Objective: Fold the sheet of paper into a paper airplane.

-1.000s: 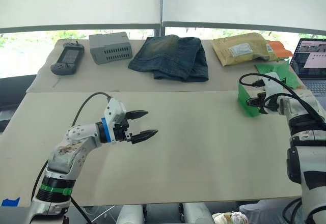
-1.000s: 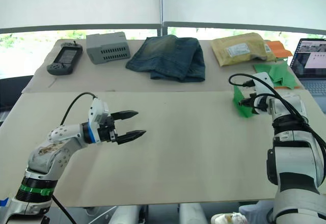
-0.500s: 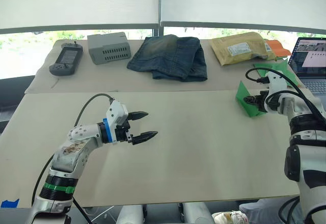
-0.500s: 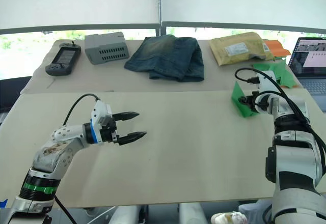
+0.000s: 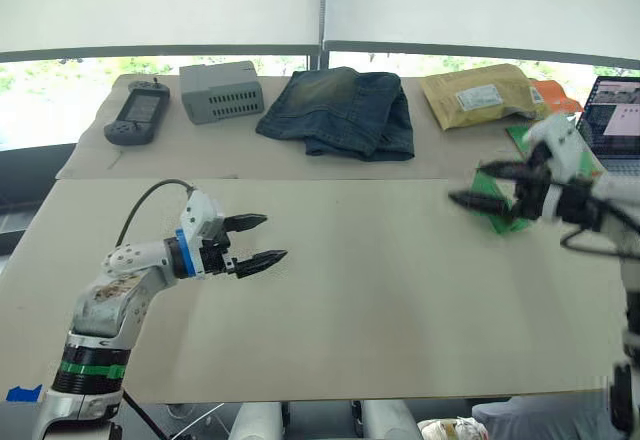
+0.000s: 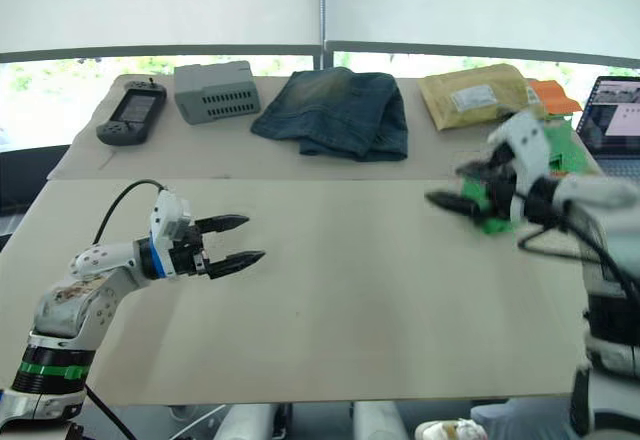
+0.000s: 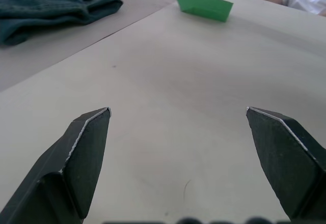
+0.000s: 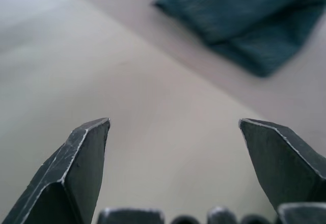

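now paper airplane (image 5: 503, 215) on table just behind open right jaws

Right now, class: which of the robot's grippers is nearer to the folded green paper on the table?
Right. The right gripper hovers open just beside the green paper at the table's right side, while the left gripper hangs open far across the table.
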Action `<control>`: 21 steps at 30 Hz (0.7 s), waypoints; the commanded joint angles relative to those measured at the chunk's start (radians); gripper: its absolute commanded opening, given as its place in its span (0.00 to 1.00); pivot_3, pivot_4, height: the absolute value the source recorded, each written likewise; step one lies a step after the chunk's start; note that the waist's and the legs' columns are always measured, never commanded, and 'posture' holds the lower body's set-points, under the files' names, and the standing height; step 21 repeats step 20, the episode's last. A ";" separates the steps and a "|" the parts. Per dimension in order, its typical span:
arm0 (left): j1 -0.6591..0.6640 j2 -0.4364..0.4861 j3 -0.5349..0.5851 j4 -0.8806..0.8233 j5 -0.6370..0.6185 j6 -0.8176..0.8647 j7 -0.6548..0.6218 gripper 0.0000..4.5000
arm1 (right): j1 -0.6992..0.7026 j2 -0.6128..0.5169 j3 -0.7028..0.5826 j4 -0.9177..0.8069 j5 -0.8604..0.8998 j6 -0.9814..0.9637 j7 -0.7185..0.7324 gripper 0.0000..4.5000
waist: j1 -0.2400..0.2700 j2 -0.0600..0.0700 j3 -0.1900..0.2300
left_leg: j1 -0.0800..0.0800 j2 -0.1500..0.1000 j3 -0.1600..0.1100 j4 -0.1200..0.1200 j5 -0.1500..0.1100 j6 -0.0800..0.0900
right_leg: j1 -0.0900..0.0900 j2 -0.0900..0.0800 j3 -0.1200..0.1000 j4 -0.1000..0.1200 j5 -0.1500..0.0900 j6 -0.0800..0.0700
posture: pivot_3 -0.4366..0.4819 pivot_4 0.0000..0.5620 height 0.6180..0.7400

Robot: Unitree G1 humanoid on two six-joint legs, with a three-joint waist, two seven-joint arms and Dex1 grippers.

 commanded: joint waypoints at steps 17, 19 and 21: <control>0.366 -0.111 0.091 -0.232 0.067 -0.049 0.282 1.00 | 0.544 0.254 -0.126 -0.138 -0.033 -0.440 -0.144 0.99 | 0.002 0.001 0.001 | 0.013 0.003 0.005 0.004 -0.001 0.000 | 0.013 0.001 0.002 0.000 -0.005 0.007 | 0.48 0.27 0.91; 0.376 -0.102 0.083 -0.225 0.081 -0.053 0.284 1.00 | 0.548 0.252 -0.116 -0.134 -0.035 -0.454 -0.148 0.99 | 0.003 0.001 0.001 | 0.013 0.003 0.005 0.003 -0.001 0.000 | 0.013 0.002 0.002 0.000 -0.005 0.007 | 0.48 0.27 0.91; 0.380 -0.101 0.082 -0.222 0.077 -0.057 0.277 1.00 | 0.551 0.251 -0.111 -0.134 -0.035 -0.460 -0.150 0.99 | 0.003 0.001 0.001 | 0.013 0.003 0.005 0.003 -0.001 0.000 | 0.013 0.002 0.002 0.000 -0.005 0.007 | 0.48 0.27 0.91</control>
